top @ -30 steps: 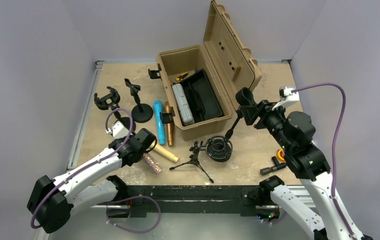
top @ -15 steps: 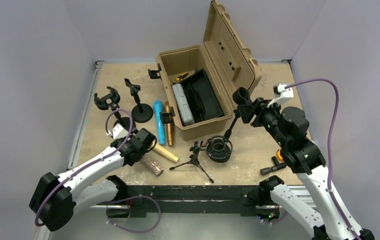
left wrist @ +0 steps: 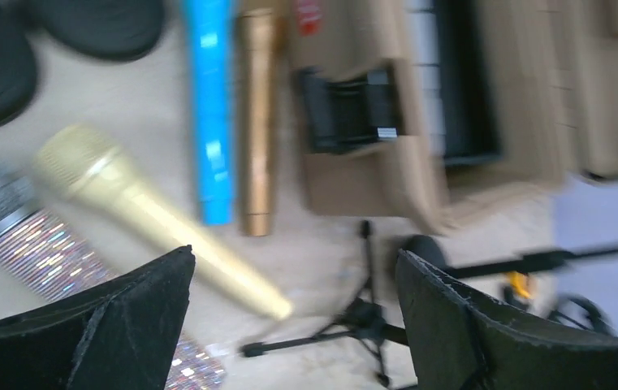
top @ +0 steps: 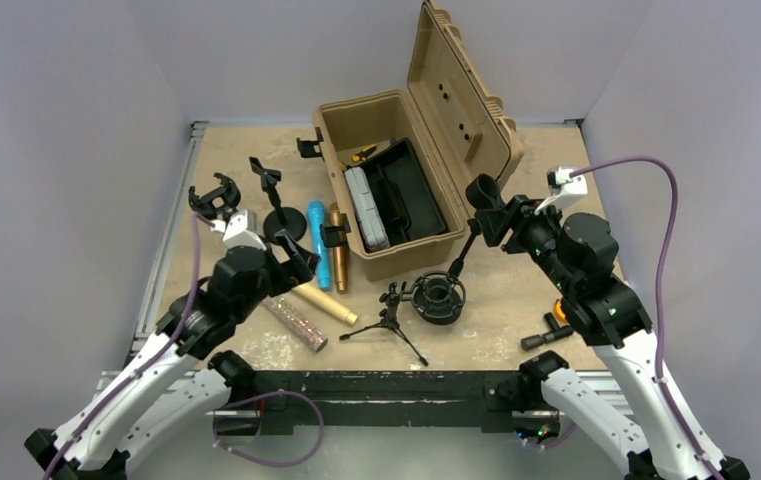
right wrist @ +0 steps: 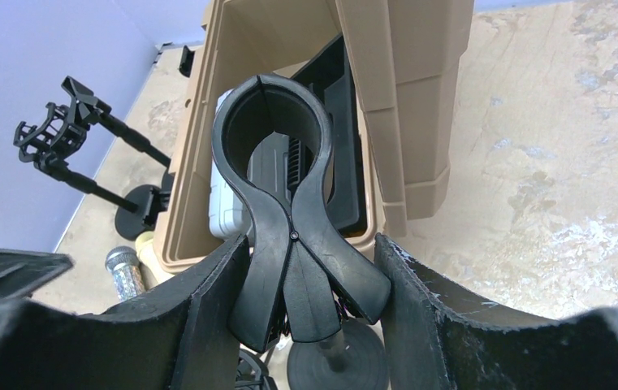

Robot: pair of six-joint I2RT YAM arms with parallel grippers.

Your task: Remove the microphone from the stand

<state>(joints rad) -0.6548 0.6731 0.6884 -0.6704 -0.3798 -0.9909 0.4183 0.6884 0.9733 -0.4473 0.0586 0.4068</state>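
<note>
Left tool [left wrist: 291, 258] hangs wide open, empty, left of the case [top: 411, 262]; glitter mic [top: 294, 322] lies slantwise just under it. Right tool [right wrist: 312, 244] clamps the bare clip [right wrist: 277, 244].

No lettering, brand or number can be read on anything here
</note>
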